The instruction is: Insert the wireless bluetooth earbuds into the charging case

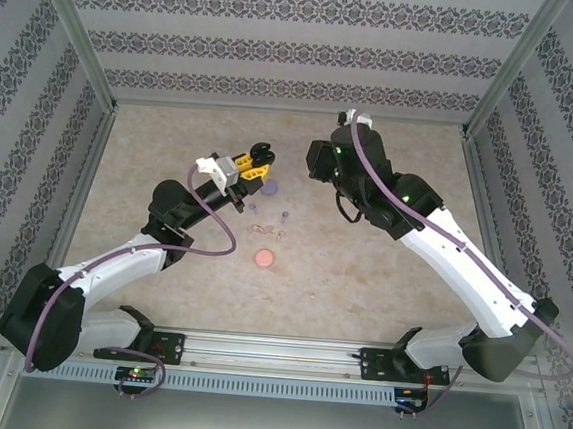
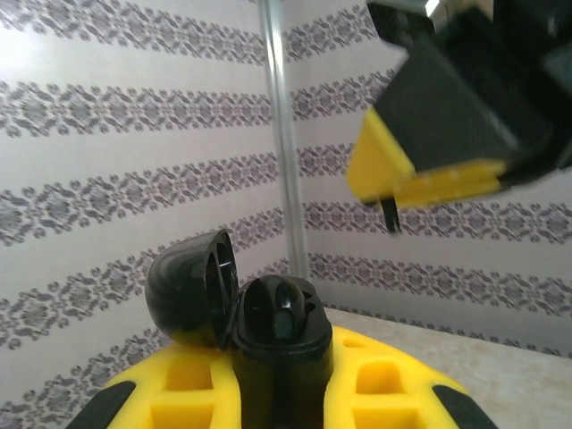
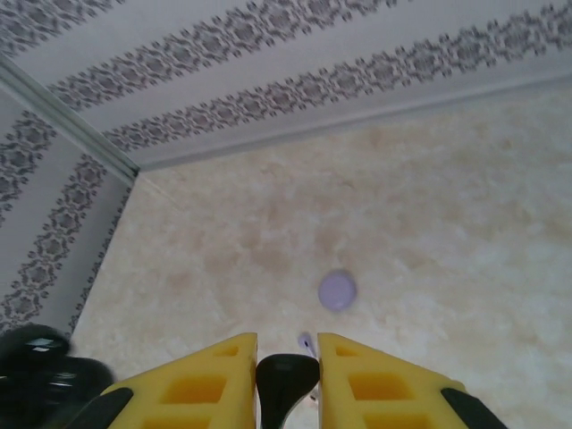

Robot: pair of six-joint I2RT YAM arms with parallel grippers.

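Left fingers [image 2: 192, 389] clamping open black charging case [image 2: 281, 326]; right fingers [image 3: 206, 380], at two o'clock, pinching black earbud [image 3: 286, 375]; insertion seemingly pending, needing stem-socket alignment.

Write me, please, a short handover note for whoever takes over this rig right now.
The left gripper is shut on the black case, raised off the table, lid flipped open.
The right gripper is shut on a small black piece, apparently a black earbud, near the open case.
On the table: the lilac case, the pink case, and small loose earbuds between them.
Done: black case lifted and opened, one earbud gripped. Whether an earbud already sits inside, I cannot tell.
Left: seat the held earbud, then the others.
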